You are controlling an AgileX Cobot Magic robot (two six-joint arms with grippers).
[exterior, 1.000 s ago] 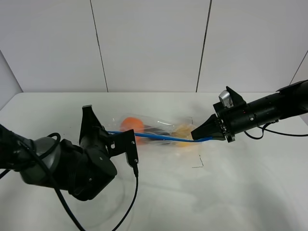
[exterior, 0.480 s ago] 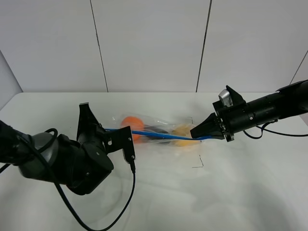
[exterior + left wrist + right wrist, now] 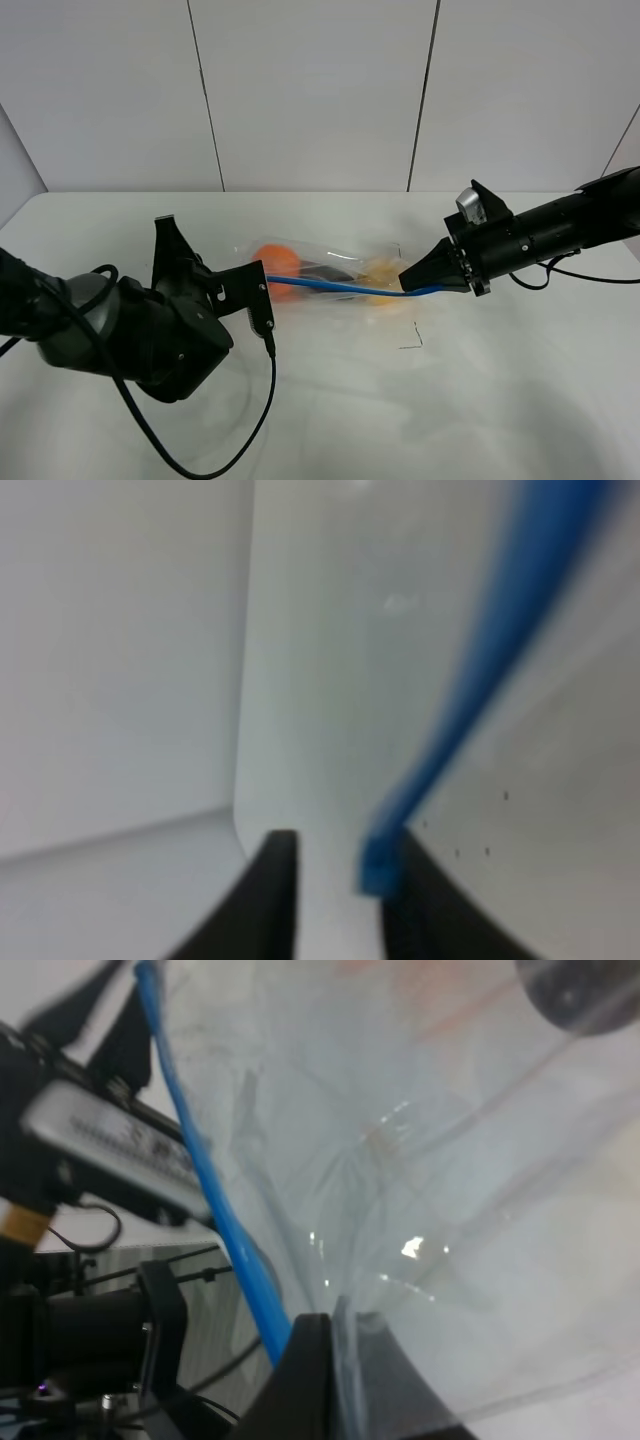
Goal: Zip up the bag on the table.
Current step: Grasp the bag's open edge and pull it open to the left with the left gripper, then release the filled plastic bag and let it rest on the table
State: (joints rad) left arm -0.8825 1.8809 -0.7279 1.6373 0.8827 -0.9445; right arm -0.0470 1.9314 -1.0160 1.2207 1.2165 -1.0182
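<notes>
The bag (image 3: 335, 270) lies on the white table (image 3: 470, 400), clear and crinkly, with an orange (image 3: 277, 260) showing inside. Its blue zipper strip (image 3: 340, 287) is stretched nearly level between both grippers. My right gripper (image 3: 406, 283) is shut on the strip's right end; in the right wrist view the jaws (image 3: 340, 1325) pinch the plastic edge beside the blue strip (image 3: 215, 1200). My left gripper (image 3: 262, 287) is at the strip's left end. In the left wrist view its fingers (image 3: 278, 900) stand slightly apart, and the blue strip end (image 3: 376, 868) rests against one of them.
A black cable (image 3: 268, 400) from the left arm loops over the table's front left. Small black corner marks (image 3: 412, 340) sit on the table in front of the bag. White wall panels rise behind the table's far edge.
The left gripper has slid left along the strip to its end, and its jaws have parted a little. The right gripper has stayed put, shut on the strip.
</notes>
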